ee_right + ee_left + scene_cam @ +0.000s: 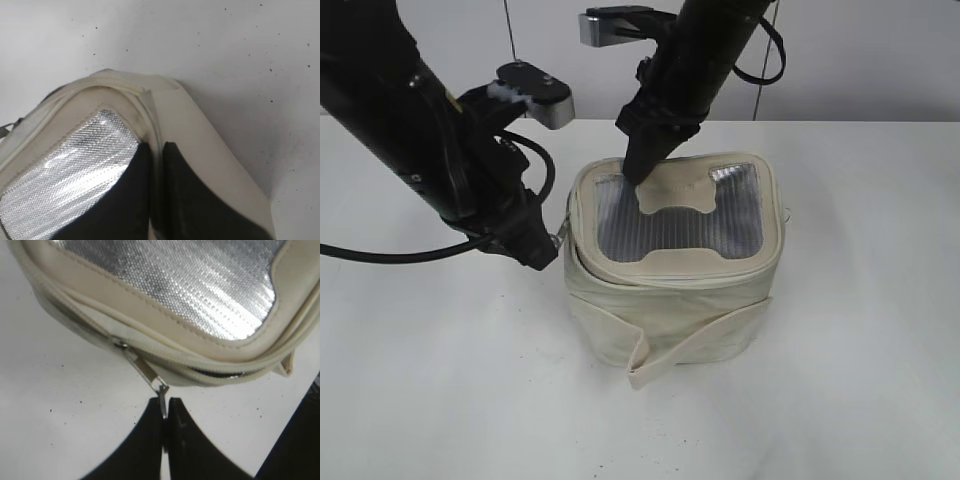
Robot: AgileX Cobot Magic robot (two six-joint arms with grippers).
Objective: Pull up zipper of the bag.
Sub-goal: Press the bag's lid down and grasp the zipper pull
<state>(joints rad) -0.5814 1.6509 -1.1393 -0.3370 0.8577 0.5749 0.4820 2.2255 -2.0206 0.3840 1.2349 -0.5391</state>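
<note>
Bag: I see the bag [670, 265] standing mid-desk, nearer the far edge
Zipper: the zipper [150, 347] rims the lid; its silver pull [146, 371] hangs off the left side
Left gripper: my left gripper [164, 412] is clamped on the pull's tip
Right gripper: my right gripper [156, 150] pinches the lid's edge between its fingers

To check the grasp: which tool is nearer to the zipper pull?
Left. The left tool pinches the zipper pull; the right tool grips the bag lid's edge.
</note>
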